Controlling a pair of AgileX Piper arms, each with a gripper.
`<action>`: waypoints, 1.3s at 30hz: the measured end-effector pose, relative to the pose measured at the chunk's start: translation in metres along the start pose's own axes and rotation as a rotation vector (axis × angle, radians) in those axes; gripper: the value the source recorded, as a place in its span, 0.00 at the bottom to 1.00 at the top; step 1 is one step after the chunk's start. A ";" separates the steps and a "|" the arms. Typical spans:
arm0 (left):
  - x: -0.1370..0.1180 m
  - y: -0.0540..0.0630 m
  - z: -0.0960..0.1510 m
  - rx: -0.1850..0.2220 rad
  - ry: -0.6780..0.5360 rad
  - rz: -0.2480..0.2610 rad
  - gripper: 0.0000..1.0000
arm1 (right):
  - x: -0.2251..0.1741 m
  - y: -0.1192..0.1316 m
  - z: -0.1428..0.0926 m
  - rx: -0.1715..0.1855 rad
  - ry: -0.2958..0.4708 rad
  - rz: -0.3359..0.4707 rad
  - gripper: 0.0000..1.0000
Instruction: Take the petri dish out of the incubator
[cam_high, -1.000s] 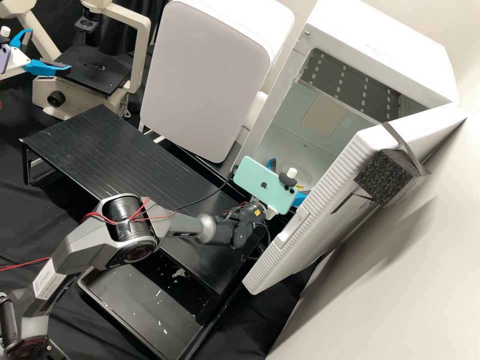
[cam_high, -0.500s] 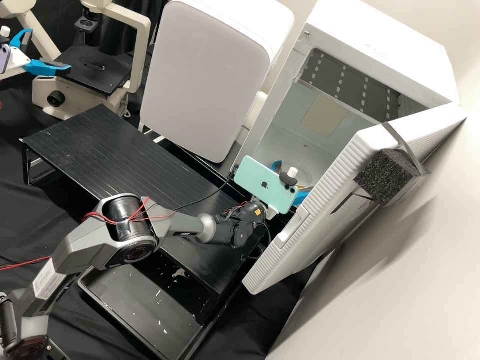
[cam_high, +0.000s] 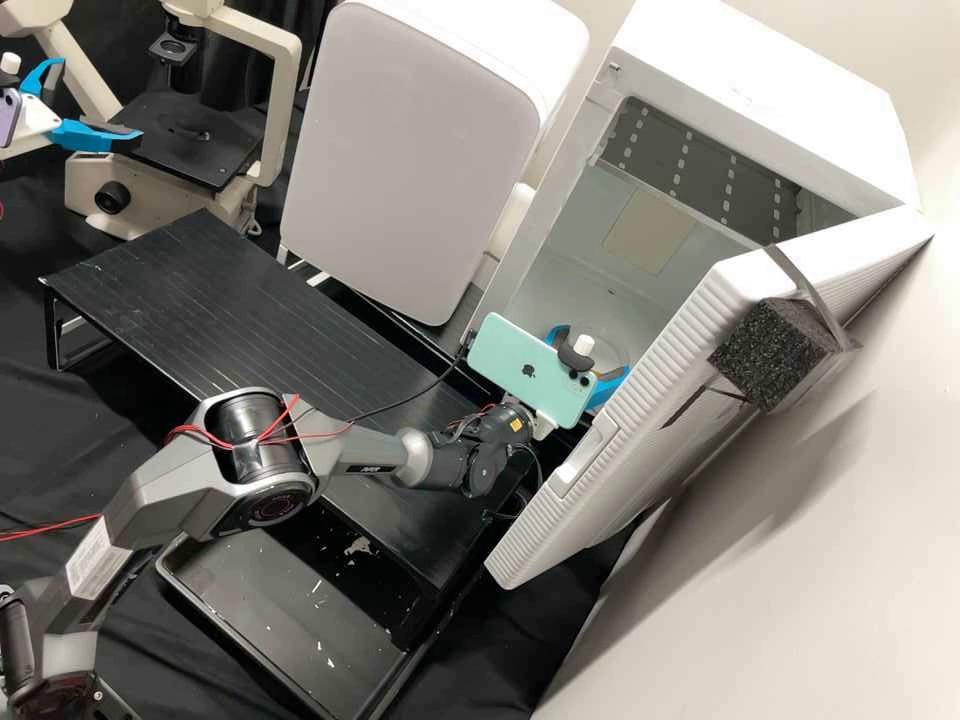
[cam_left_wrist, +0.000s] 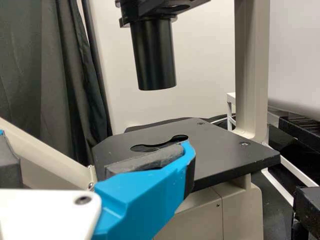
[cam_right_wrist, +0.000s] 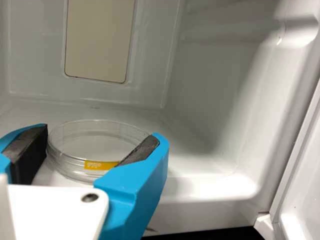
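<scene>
In the high view my right gripper (cam_high: 597, 350) is inside the open incubator (cam_high: 800, 80), low down behind the phone on its wrist. The clear, round petri dish (cam_right_wrist: 75, 165) lies flat on the incubator floor with an orange label on its side. In the right wrist view my right gripper (cam_right_wrist: 101, 136) is shut on it, dark pads against opposite sides, one hiding part of the rim. Far off at the upper left of the high view, my left gripper (cam_high: 100, 98) stands open by the microscope. The left wrist view shows this left gripper (cam_left_wrist: 95, 142) before the microscope stage.
The incubator door (cam_high: 640, 400) is swung wide beside the right wrist, with a foam block (cam_high: 770, 350) strapped to it. A second white appliance (cam_high: 410, 160) stands left of the incubator. A black raised platform (cam_high: 220, 300) lies beyond the arm. The microscope stage (cam_left_wrist: 235, 155) fronts the left gripper.
My right gripper's two fingers have drawn toward each other around the dish. Its arm has hardly shifted, and the left gripper has kept still.
</scene>
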 end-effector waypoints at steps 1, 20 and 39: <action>0.000 0.000 0.000 0.000 0.000 0.000 1.00 | 0.000 0.000 0.000 0.000 0.000 0.000 0.00; 0.000 0.000 0.000 0.000 0.000 0.000 1.00 | -0.018 0.002 0.012 0.039 0.024 0.015 0.00; 0.000 0.000 0.000 0.000 0.000 0.000 1.00 | -0.105 -0.003 0.008 0.110 0.128 0.071 0.00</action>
